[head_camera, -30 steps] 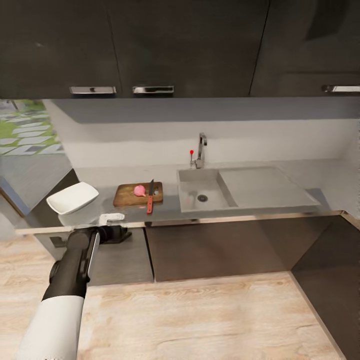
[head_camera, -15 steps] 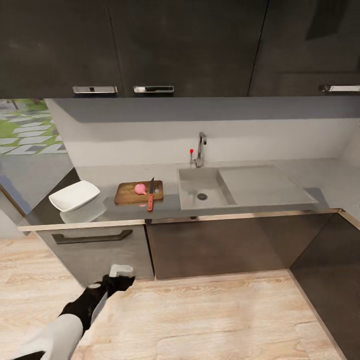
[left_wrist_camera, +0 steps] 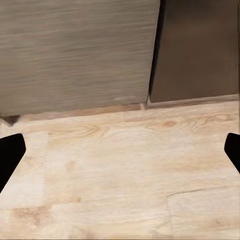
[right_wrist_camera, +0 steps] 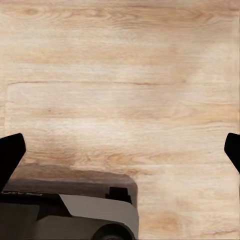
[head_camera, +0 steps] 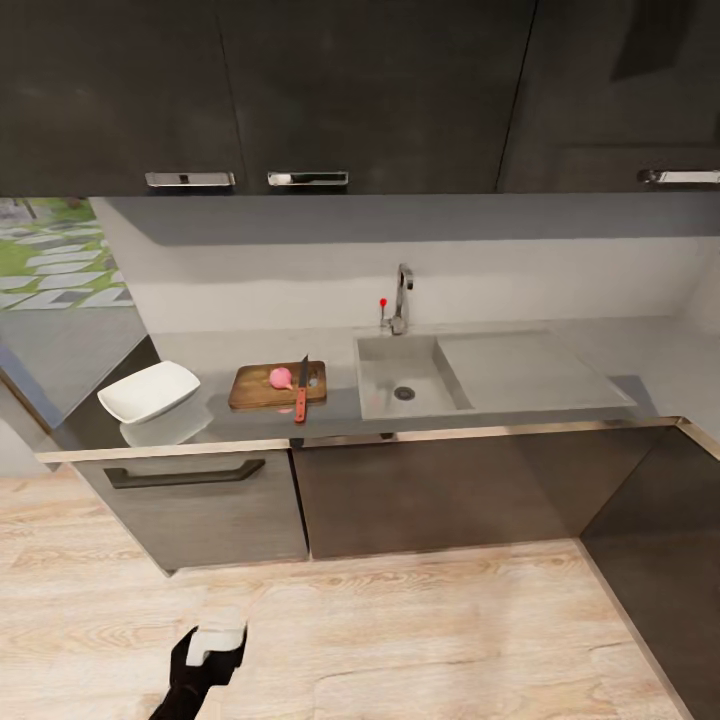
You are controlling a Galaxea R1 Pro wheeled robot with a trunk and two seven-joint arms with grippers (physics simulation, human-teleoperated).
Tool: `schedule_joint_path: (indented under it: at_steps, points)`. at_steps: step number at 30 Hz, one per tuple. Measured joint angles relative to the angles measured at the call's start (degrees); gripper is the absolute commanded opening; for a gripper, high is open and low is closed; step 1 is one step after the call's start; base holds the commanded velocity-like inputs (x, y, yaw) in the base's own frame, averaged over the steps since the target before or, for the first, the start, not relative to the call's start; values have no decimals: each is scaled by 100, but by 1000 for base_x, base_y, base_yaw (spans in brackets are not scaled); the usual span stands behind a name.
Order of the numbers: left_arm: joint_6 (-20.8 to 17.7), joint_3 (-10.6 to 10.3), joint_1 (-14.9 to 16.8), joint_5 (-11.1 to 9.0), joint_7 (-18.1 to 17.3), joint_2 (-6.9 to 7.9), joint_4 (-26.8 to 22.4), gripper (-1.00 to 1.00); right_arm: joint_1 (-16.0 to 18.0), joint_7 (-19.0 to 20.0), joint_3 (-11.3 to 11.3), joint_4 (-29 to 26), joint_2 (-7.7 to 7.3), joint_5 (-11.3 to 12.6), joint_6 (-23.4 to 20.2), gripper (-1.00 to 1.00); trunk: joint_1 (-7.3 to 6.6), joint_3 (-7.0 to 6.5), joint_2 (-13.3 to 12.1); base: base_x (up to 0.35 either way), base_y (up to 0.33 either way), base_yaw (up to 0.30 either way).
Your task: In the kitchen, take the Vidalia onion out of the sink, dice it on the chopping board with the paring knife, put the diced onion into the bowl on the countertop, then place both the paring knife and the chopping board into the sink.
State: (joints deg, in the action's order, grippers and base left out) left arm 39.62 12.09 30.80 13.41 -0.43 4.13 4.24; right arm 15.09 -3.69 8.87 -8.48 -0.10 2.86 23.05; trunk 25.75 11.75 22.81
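Pale wood floor [head_camera: 420, 640] is filling the lower head view, with the left gripper [head_camera: 215, 640] hanging low above it, well clear of the desk [head_camera: 500, 425]. On that desk the pink onion [head_camera: 280, 378] is sitting on the chopping board [head_camera: 255, 392], the paring knife [head_camera: 301, 392] lying across the board's sink-side end, the bowl [head_camera: 150, 391] just beside, the sink [head_camera: 405, 385] standing unused.

Left wrist view: fingers [left_wrist_camera: 11, 155] are spread wide, holding nothing, facing cabinet fronts [left_wrist_camera: 75, 55] and floor.

Right wrist view: fingers [right_wrist_camera: 10, 155] are likewise spread and bare over the floor, robot base [right_wrist_camera: 65, 212] below.

Judgement: dicing comes next; roll closer, then take the red handle squarely.

Against a second ago, the left arm is dropping from desk-edge height to near the floor.
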Motion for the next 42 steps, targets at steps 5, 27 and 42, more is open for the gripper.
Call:
schedule_joint_path:
  at_steps: [5,27,42]
  points:
    - [1169,1,-466,-8,65,-52,15,100,-2,-255,-1,-1205,4,-20,-1062,100,0,0,0,0,0,0]
    - [1799,36,-1043,-24,1205,-257,2,100,-2,-278,67,-1763,-21,-24,-1059,100,0,0,0,0,20,0]
    - [1682,38,-1043,-32,1207,-240,2,100,-2,-282,68,-1757,-20,-24,-1056,100,0,0,0,0,286,0]
